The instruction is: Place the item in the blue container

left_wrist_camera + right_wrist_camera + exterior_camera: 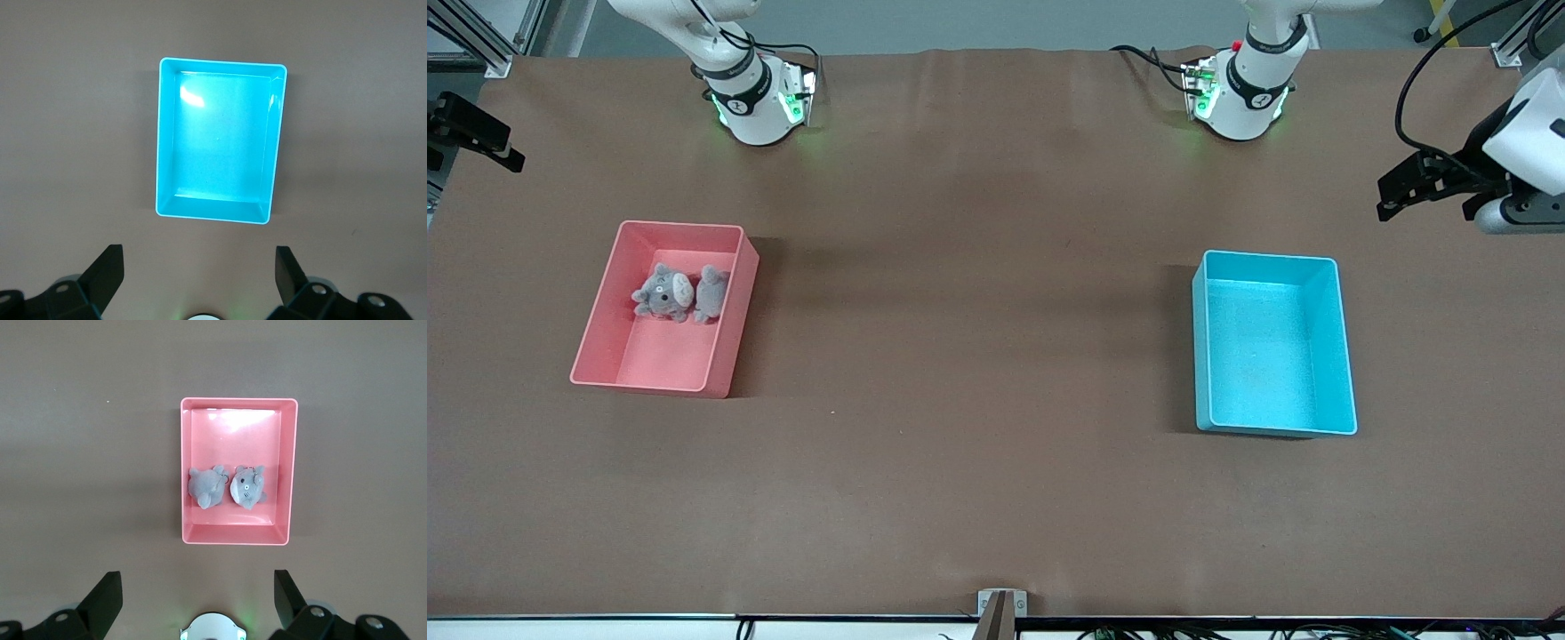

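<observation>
The blue container point(1276, 342) point(217, 140) stands empty on the brown table toward the left arm's end. Two grey plush toys point(663, 292) point(711, 293) lie side by side in a pink bin point(667, 356) toward the right arm's end. The right wrist view shows both toys point(208, 487) point(247, 487) in the pink bin point(237, 433). My left gripper point(1423, 191) point(199, 252) hangs high above the table beside the blue container, open and holding nothing. My right gripper point(476, 133) point(197, 576) hangs high beside the pink bin, open and holding nothing.
Both arm bases point(756, 98) point(1240, 93) stand at the table's edge farthest from the front camera. A small metal bracket point(1001, 604) sits at the edge nearest that camera. Bare brown table lies between the two bins.
</observation>
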